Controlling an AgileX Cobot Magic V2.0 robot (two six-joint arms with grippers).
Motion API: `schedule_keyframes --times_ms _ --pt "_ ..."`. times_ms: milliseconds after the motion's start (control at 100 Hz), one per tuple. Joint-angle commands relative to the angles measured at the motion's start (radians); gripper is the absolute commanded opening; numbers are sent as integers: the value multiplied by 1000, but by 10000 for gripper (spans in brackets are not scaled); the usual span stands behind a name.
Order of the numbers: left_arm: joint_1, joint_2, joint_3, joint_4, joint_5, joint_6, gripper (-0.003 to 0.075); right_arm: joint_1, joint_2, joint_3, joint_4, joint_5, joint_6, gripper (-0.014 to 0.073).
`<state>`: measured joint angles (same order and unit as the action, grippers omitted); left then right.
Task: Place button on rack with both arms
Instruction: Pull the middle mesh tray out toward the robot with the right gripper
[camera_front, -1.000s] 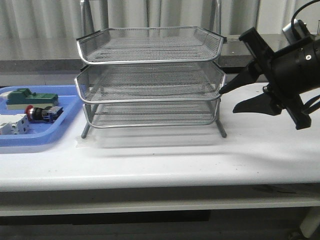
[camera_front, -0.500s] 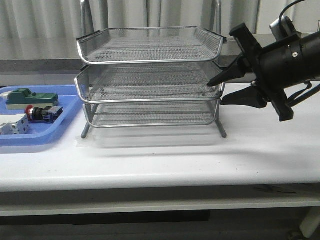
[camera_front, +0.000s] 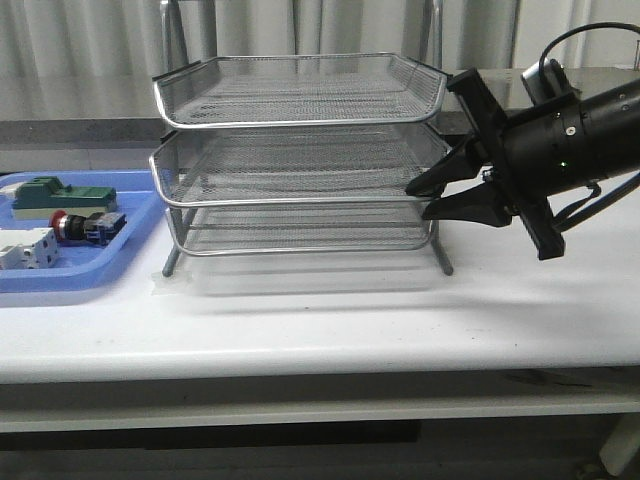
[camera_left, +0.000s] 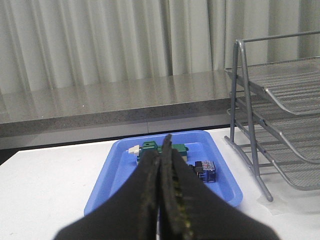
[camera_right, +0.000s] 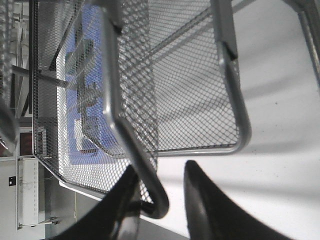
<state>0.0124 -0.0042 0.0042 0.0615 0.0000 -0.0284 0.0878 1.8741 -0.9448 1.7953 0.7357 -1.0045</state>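
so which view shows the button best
The front view: the button lies in the blue tray with its red head and dark body unobstructed. The left wrist view shows only part of it behind that gripper's shut jaws. In the right wrist view it can be made out through the rack mesh.

Silver mesh rack (camera_front: 300, 150), blue tray (camera_front: 100, 265)

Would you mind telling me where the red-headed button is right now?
In the front view the button lies in the blue tray at far left, below the green block and left of the rack.
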Motion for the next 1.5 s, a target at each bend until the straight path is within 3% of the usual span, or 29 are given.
schedule_keyframes --times_ms 0,140,230,690,1200,1320,1490 --pt "-1 -32 34 1 -82 -14 -20 1 -43 -29 77 76 -17 101" --pt "-1 -32 34 1 -82 -14 -20 1 -43 -29 75 76 -17 -25" --pt "-1 -32 34 1 -82 -14 -20 1 -43 -29 57 80 -17 -59" --pt "-1 -32 34 1 -82 -14 -20 1 -62 145 -15 146 -23 -59" --pt "-1 -32 34 1 -82 -14 -20 0 -271 445 -15 132 -127 -53" --pt "-1 -32 34 1 -82 -14 -20 0 -283 443 -8 132 -133 16" --pt "-1 -32 34 1 -82 -14 -20 0 -283 443 -8 178 -162 270"
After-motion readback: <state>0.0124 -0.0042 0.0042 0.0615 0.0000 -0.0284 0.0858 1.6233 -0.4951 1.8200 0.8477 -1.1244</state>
